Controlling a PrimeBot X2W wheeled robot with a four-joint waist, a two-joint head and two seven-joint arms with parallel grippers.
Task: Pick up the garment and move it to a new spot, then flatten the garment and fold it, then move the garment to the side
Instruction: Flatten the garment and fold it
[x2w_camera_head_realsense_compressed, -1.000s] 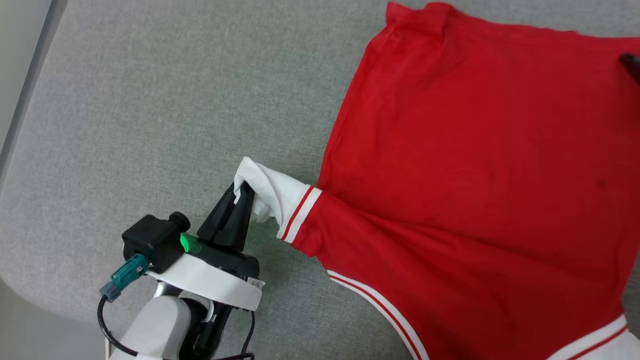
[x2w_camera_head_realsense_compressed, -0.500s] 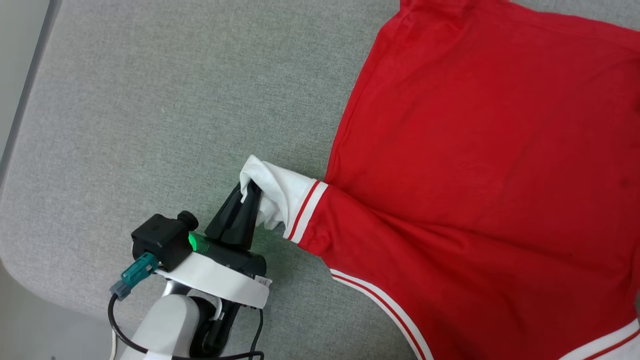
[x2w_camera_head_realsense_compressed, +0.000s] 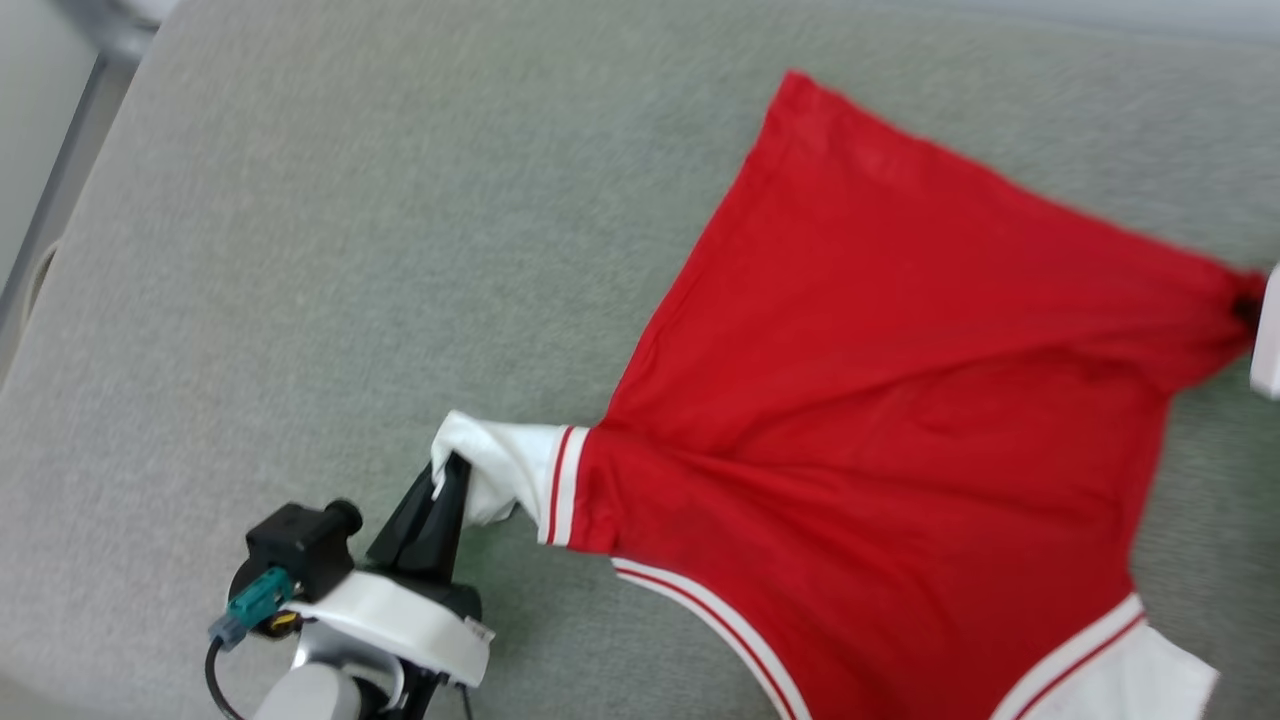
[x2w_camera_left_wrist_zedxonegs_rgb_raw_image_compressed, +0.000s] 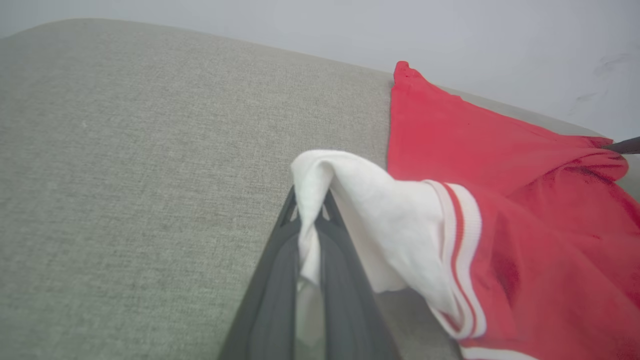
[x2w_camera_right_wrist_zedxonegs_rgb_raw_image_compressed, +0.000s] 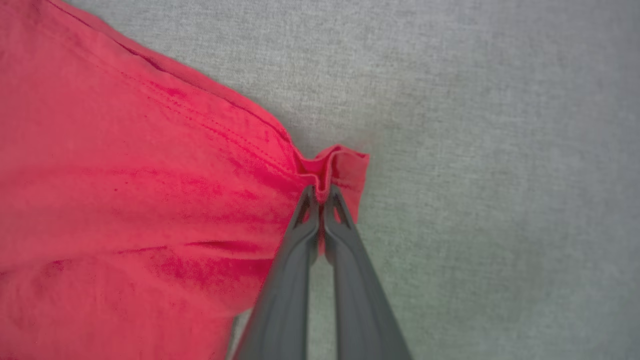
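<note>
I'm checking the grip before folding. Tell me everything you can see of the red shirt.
The red jersey-style cotton-looking T-shirt with white, stripe-trimmed short sleeves lies plain side up, wrinkled and pulled taut across the grey fabric surface. The left gripper is shut on one white sleeve; the right gripper is shut on a red hem corner.
</note>
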